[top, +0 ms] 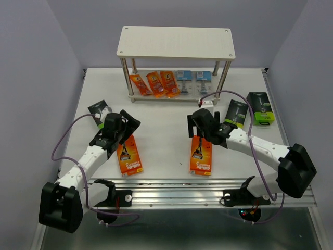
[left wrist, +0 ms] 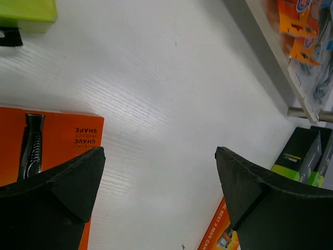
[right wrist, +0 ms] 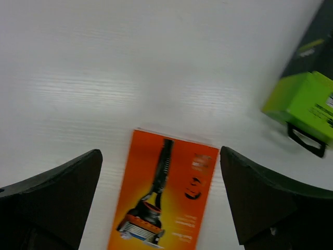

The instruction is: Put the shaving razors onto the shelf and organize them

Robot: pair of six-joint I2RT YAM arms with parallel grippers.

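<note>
The shelf stands at the back, with orange foil packets and blue blister packs on its lower board. Two flat orange razor boxes lie on the table, one at the left and one at the right. My right gripper hovers open over the far end of the right box, which shows between its fingers untouched. My left gripper is open over bare table, the left orange box beside its left finger. Black-and-lime boxes lie at the left and right.
A third black-and-lime box lies near the table's right edge. The shelf's thin metal legs stand on the back half of the table. Cables loop from both arms, and a metal rail runs along the near edge.
</note>
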